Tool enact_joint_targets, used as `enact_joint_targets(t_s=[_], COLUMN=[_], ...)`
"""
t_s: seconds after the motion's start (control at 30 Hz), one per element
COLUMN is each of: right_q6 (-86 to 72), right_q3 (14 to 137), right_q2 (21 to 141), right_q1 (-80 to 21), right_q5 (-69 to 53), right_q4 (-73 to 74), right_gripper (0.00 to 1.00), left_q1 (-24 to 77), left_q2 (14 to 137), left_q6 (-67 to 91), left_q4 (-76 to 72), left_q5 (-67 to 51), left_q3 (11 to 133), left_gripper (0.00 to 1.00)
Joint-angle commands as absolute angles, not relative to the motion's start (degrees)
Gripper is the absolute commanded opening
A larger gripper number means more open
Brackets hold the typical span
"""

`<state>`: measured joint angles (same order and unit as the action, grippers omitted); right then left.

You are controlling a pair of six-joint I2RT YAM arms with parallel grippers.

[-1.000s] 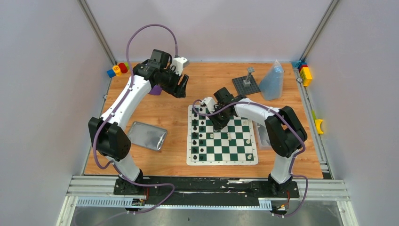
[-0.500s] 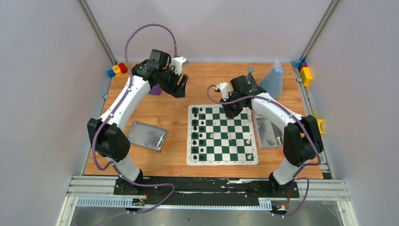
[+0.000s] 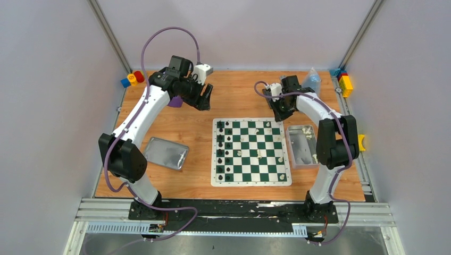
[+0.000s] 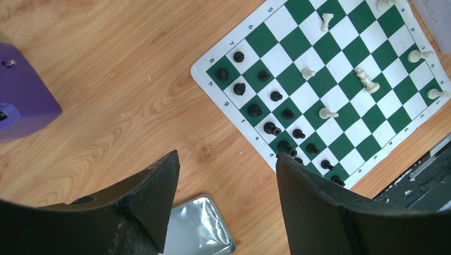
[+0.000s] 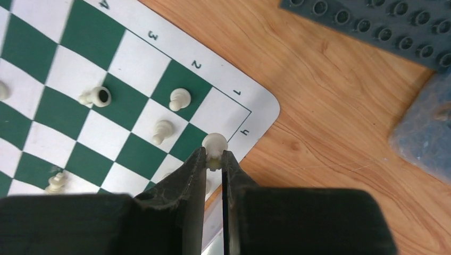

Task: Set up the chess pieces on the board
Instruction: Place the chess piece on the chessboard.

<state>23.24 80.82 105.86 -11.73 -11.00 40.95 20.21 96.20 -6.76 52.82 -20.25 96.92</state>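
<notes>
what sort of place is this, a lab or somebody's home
Most likely a robotics lab cell: two robot arms bolted to a metal rail, plain panels walling in a wooden table, and practice props like the chess board and toy blocks.

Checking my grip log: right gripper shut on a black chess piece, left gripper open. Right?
Not black: the right wrist view shows the right gripper shut on a white chess piece. The left gripper is open, as you say.

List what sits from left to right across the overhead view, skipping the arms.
Left-corner toy blocks → silver tin → chess board → clear tray → yellow block.
</notes>
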Motion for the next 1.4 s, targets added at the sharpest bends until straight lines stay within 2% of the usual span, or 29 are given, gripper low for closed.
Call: enact_joint_targets(t_s=[0.0,0.7,0.87,0.97,1.03,1.13,1.23,1.37], right_q6=[24.59,24.02,23.74,23.49,23.42,23.17,22.78,22.31], right_q3=[83.66,85.08,84.65,84.2,83.82,83.22,82.2,80.66], right_q2=[108.72,114.17,113.72,113.11,112.4,110.49,107.49,103.83], right_q1=[-10.84,-10.84,-10.86,-10.85,-10.87,-10.83,-10.9,-10.86], right_q5=[-10.81,-11.54,-12.15,-11.7,-11.16,-10.42,-10.05,-10.28], right_q4=[41.21,38.8,38.78,38.78,38.77,38.79,38.89,39.97], right_gripper=[0.02,0.06,0.13,0.26,0.38,0.46,0.48,0.45], left_q1=[19.87,19.86,19.86,19.86,19.86,19.86,19.86,19.87], left_q2=[94.61,94.76,94.68,94.66,94.54,94.34,94.18,93.9], left_q6=[-6.66,-6.95,-6.94,-6.95,-6.95,-6.99,-6.87,-6.87], left_q4=[51.0,51.06,51.06,51.08,51.02,50.99,50.96,50.93], left_q5=[-21.23,-21.19,-21.01,-21.05,-21.07,-21.06,-21.17,-21.48], left_q3=[97.12,96.8,96.68,96.68,96.68,96.55,96.51,96.38], left_gripper=[0.75,0.75,0.75,0.75,0.76,0.76,0.76,0.76])
